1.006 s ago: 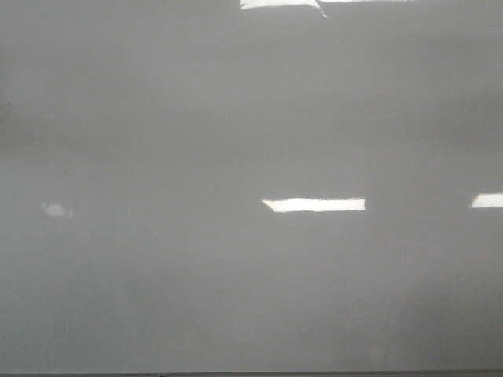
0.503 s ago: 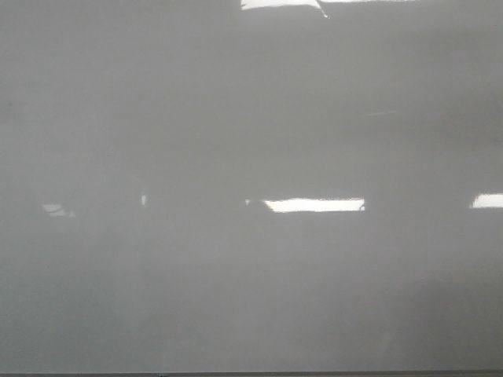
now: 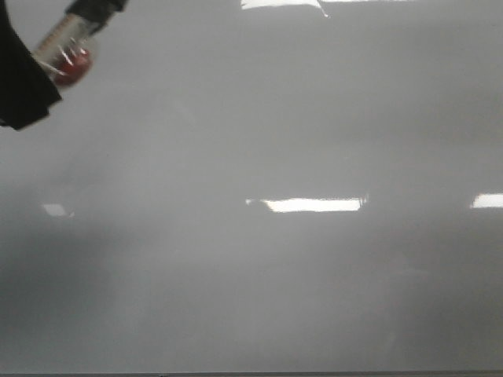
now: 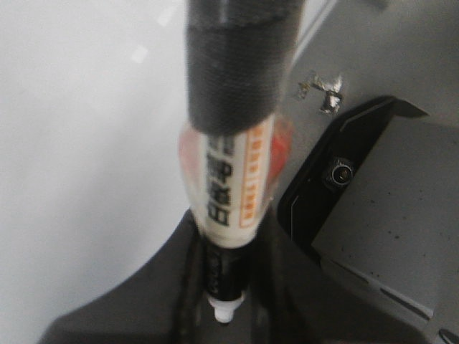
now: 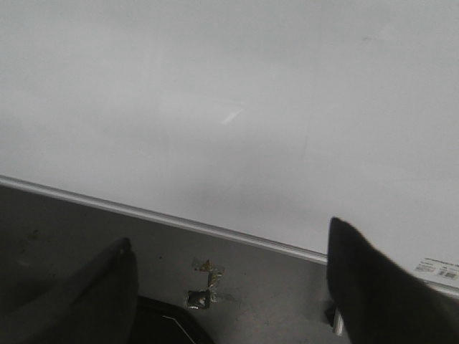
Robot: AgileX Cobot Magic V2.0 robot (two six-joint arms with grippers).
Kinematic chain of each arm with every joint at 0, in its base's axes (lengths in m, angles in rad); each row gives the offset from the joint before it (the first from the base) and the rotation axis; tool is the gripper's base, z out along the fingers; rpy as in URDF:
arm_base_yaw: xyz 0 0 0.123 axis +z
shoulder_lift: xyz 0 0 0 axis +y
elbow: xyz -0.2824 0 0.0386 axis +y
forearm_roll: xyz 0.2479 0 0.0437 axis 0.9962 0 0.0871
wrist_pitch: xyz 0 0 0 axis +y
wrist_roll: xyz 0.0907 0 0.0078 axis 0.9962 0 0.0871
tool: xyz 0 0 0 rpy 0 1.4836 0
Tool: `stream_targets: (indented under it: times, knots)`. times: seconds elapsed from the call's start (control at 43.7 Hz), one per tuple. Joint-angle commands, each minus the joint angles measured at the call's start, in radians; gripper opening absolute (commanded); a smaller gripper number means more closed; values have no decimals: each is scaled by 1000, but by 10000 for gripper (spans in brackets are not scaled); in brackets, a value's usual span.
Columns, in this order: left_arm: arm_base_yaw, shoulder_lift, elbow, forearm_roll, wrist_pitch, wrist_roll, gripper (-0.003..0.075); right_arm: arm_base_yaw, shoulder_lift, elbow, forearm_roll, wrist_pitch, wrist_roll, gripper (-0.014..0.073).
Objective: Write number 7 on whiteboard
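Front view shows the whiteboard [image 3: 259,141] filling nearly the whole picture, glossy and pale grey, with a thin dark strip along its bottom edge. At the far upper left, the left hand [image 3: 31,75] enters as a dark, blurred shape, and with it comes a marker [image 3: 64,51], tilted, with a pale barrel and a red patch near its lower end. Further right, bright rectangular reflections sit on the board: a small faint one at the left, a long one near the middle, one at the right edge, and one along the top. No drawn figure shows anywhere on the board, so the number 7 is not yet written.

From the left wrist, the marker [image 4: 228,193] runs down the middle of the picture, its upper part wrapped in dark tape, its cream label printed in black and orange, and its white tip bare at the low end. The left hand [image 4: 215,287] is pinched on the marker's dark lower barrel. The whiteboard [image 4: 79,143] lies to one side, and a grey worktop [image 4: 401,64] with a black-framed panel [image 4: 373,208] lies to the other.

From the right wrist, the right hand [image 5: 229,287] is spread wide, its two dark fingers [image 5: 373,287] well apart and holding nothing. Beyond them the whiteboard [image 5: 229,93] meets the worktop [image 5: 72,222] along a pale metal rim.
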Motion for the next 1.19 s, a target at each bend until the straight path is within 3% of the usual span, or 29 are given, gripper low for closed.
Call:
stream_targets:
  times: [0.0, 0.16, 0.526, 0.96, 1.166]
  knots:
    - [-81, 6, -33, -22, -25, 44, -20, 44, 26, -46, 30, -24, -68, 571]
    - [-189, 35, -33, -22, -84, 52, -20, 120, 64, -47, 136, -14, -250, 571]
    - [-327, 46, -33, -18, -105, 102, -20, 261, 117, -53, 565, 27, -883, 570]
    - [-342, 46, -33, -18, -105, 102, -20, 464, 299, -192, 585, -23, -915, 568]
    - [-342, 46, -33, -18, -123, 102, -20, 483, 328, -194, 587, -58, -915, 456]
